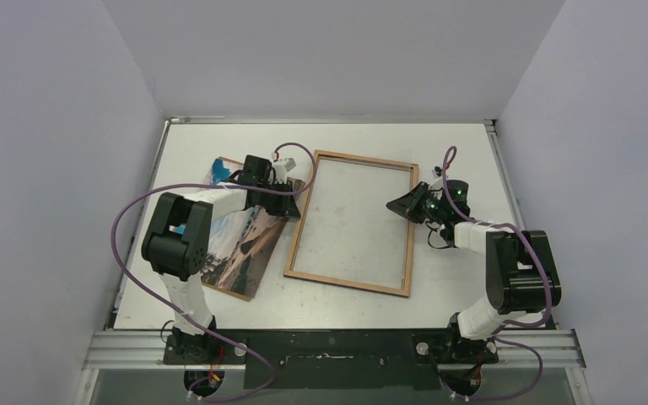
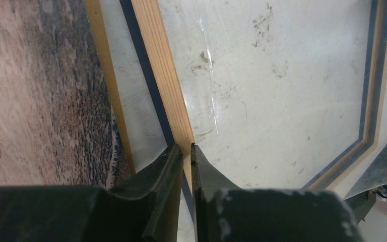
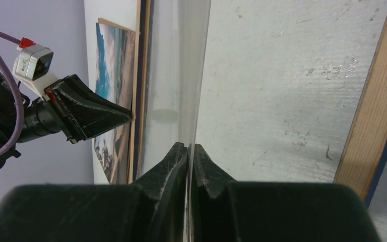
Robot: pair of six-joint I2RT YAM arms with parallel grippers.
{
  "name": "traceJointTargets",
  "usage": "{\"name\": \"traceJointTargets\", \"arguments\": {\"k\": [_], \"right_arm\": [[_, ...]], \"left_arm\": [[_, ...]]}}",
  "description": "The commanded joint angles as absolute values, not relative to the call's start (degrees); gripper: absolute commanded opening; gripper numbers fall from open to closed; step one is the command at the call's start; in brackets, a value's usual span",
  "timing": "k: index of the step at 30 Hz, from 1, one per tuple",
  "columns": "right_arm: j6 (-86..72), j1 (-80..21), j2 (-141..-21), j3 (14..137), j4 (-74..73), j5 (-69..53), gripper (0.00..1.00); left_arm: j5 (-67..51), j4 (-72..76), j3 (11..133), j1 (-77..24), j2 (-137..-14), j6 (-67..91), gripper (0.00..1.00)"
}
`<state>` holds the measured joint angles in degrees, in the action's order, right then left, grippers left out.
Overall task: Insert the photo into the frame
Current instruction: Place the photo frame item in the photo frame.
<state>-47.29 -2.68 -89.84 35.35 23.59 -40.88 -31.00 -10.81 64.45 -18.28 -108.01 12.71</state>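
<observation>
The frame lies flat mid-table, wood side up. My left gripper is closing on its left rail, one finger on each side of the wood. The photo, a beach print, lies face up just left of the frame, partly under my left arm; its sandy part fills the left of the left wrist view. My right gripper is over the frame's right half, shut on the edge of a thin clear pane that rises out of the frame opening.
A brown backing board lies under the photo, its edge showing beside the frame rail. The frame's right rail lies close to my right gripper. Grey walls enclose the white table on three sides.
</observation>
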Motion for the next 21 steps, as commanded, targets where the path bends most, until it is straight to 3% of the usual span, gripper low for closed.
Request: {"name": "traceJointTargets", "arguments": {"k": [1, 21], "right_arm": [[-46.6, -2.61, -90.28, 35.1, 28.78, -41.68, 0.05], [-48.23, -5.68, -93.08, 30.29, 38.43, -35.86, 0.05]], "left_arm": [[-30.32, -11.34, 65.85, -18.55, -109.3, 11.03, 0.11], [-31.76, -11.68, 64.76, -18.99, -110.34, 10.27, 0.02]]}}
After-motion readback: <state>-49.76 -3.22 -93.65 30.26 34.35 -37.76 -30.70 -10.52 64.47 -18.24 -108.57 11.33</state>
